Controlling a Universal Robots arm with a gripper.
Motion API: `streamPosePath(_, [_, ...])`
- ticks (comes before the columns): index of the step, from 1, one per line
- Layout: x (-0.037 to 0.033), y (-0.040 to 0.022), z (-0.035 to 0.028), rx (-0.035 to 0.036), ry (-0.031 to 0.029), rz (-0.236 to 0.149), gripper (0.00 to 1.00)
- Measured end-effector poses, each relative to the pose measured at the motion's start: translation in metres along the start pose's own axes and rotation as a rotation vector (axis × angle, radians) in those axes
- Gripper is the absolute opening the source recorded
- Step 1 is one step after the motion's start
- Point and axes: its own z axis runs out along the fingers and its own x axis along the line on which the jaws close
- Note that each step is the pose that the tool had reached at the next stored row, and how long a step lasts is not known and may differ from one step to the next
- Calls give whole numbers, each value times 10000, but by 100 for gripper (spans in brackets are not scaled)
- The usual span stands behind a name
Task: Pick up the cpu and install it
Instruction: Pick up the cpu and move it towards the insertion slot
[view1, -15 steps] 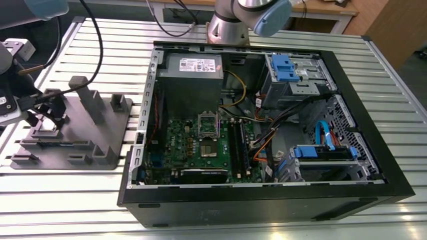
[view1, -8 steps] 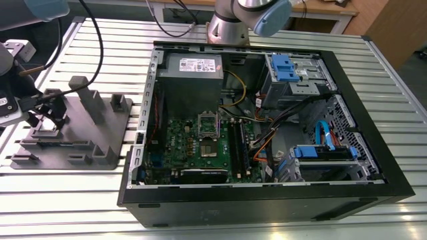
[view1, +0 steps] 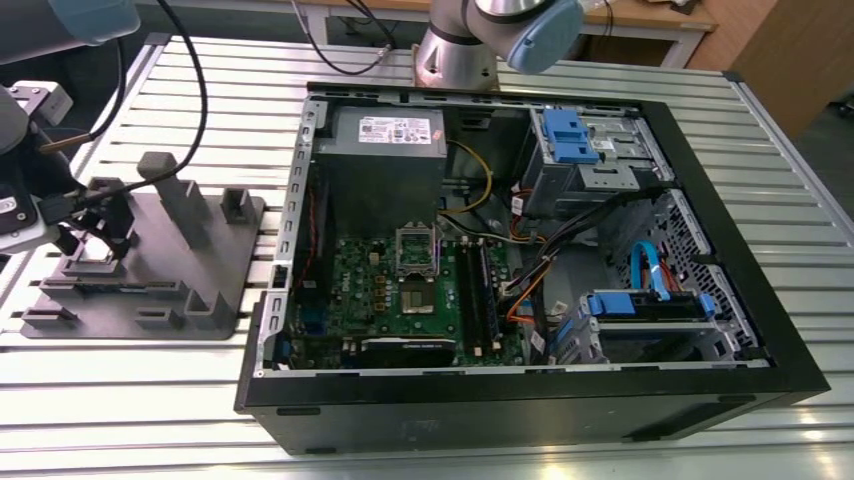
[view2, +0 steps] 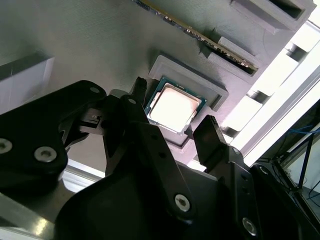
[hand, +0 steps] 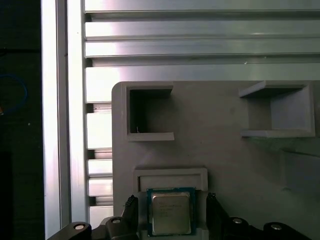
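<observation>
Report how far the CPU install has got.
Done: the gripper is positioned at the grey tray, open fingers either side of the cpu. In hand: nothing; the cpu lies in its tray recess, ungripped. Left: lifting it and seating it in the motherboard socket.

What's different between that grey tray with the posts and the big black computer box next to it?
The grey tray is low and flat with upright posts; the black computer case is a much larger, deep box. The tray holds a small silver cpu in a recess; the case is open, packed with circuit boards and cables. Both lie on the slatted metal table.
</observation>
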Motion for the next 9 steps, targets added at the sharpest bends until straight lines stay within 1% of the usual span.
streamPosePath(9, [-1, 5, 11, 0, 0, -2, 65])
